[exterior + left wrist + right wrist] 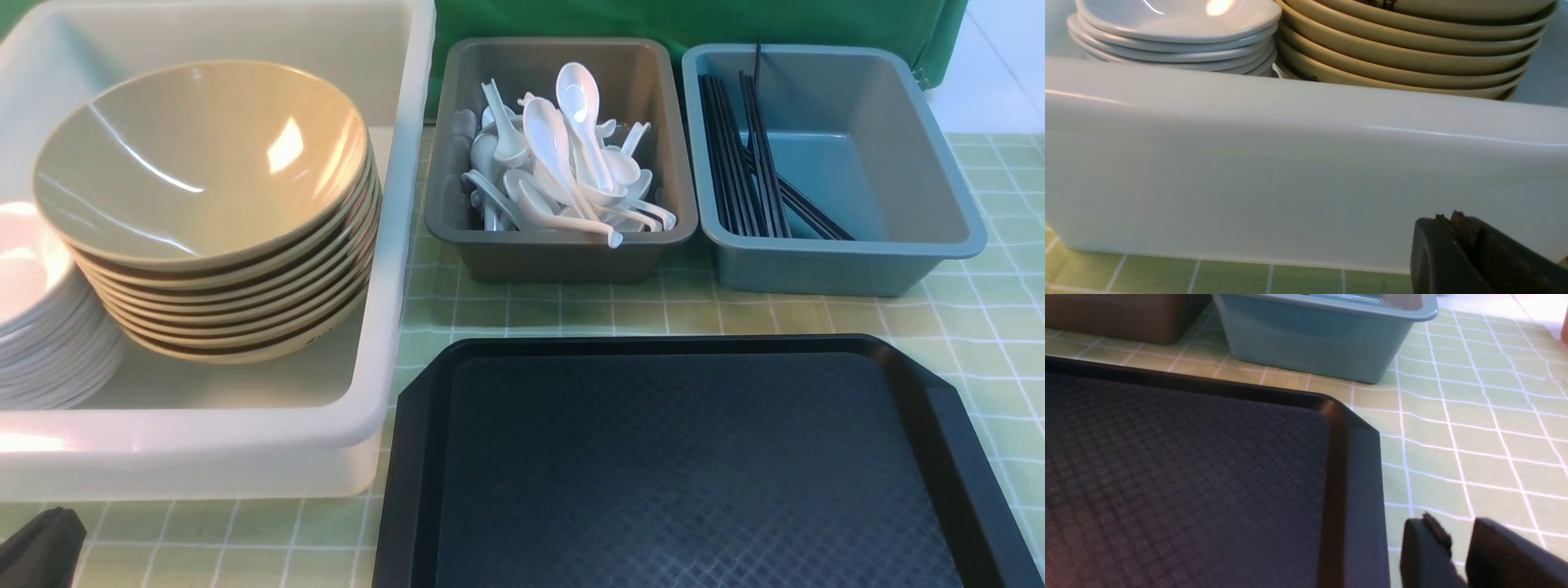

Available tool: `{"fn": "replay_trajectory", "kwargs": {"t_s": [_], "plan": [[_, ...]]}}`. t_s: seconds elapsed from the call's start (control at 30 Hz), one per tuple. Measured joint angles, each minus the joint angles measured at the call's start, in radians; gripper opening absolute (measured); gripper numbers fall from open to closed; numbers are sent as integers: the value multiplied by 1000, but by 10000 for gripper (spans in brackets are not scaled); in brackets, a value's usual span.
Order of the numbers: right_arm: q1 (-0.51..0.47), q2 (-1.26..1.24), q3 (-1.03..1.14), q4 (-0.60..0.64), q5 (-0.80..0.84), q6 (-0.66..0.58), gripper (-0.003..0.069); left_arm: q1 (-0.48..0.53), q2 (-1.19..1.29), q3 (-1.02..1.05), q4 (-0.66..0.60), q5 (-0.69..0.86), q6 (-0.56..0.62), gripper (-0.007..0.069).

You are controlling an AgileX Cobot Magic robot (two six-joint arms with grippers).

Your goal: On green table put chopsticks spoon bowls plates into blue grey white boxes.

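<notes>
A white box [384, 269] at the left holds a stack of tan bowls [204, 163] and a stack of white plates [33, 327]. A grey box [563, 253] holds several white spoons [563, 163]. A blue box [849, 261] holds black chopsticks [747, 163]. My left gripper [41, 547] sits low at the front left corner, shut and empty, just in front of the white box's wall [1290, 163]. My right gripper [1453, 531] is slightly open and empty over the green table, beside the black tray's corner; it is out of the front view.
A large black tray [694, 465] lies bare on the green checked table [980, 327] in front of the grey and blue boxes. A green backdrop [694, 20] hangs behind the boxes. The bowls [1404, 49] and plates [1175, 28] rise above the white box's rim.
</notes>
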State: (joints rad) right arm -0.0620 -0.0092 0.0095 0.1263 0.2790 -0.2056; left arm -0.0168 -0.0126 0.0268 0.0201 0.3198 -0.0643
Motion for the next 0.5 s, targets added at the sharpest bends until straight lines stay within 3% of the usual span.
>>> {"fn": "replay_trajectory", "kwargs": {"t_s": [0.5], "plan": [[0, 0, 0, 0, 0, 0, 191, 0, 0, 0, 0, 0, 0, -1]]}}
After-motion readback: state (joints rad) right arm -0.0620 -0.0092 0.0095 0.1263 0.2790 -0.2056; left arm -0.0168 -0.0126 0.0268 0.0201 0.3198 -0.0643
